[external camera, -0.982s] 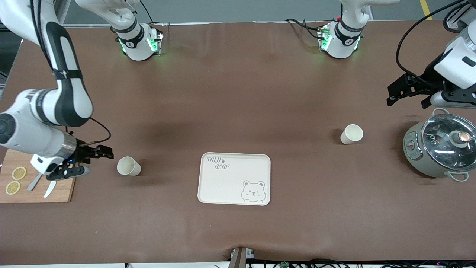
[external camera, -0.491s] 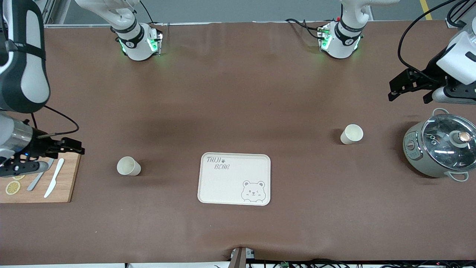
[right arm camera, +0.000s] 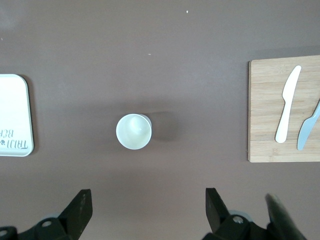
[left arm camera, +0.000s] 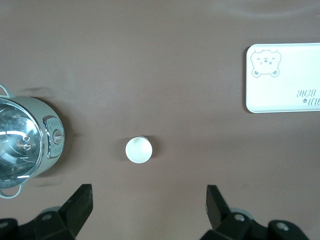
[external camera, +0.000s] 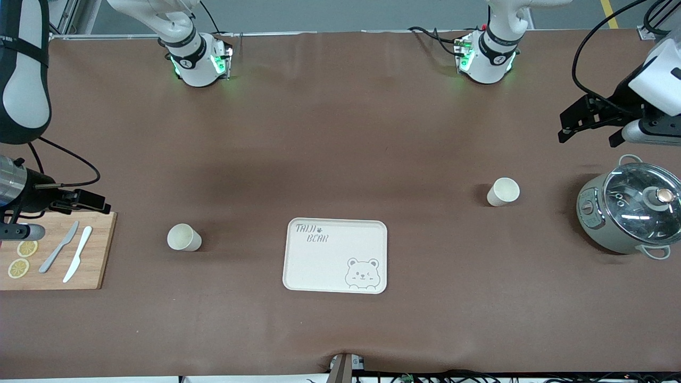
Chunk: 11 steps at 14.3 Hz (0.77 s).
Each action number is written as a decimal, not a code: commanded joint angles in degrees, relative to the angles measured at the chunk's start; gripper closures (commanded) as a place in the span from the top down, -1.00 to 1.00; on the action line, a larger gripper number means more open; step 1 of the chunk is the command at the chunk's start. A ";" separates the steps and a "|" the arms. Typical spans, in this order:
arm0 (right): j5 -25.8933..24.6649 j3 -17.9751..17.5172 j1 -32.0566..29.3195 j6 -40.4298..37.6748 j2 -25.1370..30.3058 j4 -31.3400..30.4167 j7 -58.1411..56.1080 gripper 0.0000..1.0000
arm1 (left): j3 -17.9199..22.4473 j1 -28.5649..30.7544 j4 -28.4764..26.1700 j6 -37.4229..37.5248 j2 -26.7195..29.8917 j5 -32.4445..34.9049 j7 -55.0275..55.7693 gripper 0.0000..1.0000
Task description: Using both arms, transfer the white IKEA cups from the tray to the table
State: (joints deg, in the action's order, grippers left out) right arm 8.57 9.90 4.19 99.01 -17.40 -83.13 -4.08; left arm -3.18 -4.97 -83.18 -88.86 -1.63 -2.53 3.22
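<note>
**Both cups on the bench, tray bare**

Nearest the front camera lies the tray (external camera: 335,256), cream-white with rounded corners, a winking bear in one corner and "TAIJI BEAR" lettering in another; nothing stands on it. A little farther back, toward the right arm's end, one cup (external camera: 184,237) stands upright on the bench (external camera: 340,133), well apart from the tray. Past it at that end lies a board (external camera: 58,255) with two knives (external camera: 71,254) and lemon slices (external camera: 22,258). The second cup (external camera: 503,191) stands upright farther still, toward the left arm's end, near a glass-lidded pot (external camera: 630,213). Both cups are small, plain, slightly tapered and look empty.

The right gripper (external camera: 56,205) hangs over the board's edge, fingers wide and holding nothing. The left gripper (external camera: 588,119) is up over the bench near the pot, fingers likewise wide and empty.

By how things lie, the task looks done. The remaining risk is a stray sweep: the right arm could catch the knives, or the left could clip the pot's lid or tip the light cup beside it.
</note>
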 commanded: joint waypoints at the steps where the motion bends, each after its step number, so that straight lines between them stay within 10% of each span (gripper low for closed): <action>1: -2.05 -0.06 -1.63 -3.46 0.18 4.72 -0.04 1.00 | -0.16 0.14 0.47 1.76 0.57 1.91 -2.07 1.00; 11: -5.14 -0.24 -4.63 -10.42 0.53 8.43 -2.87 1.00 | 0.28 1.02 0.47 -0.43 0.48 2.62 -5.42 1.00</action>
State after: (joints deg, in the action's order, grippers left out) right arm 4.45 10.20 -0.10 89.18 -17.21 -75.48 -6.33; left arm -2.76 -4.29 -82.99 -88.90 -1.59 -1.35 -1.28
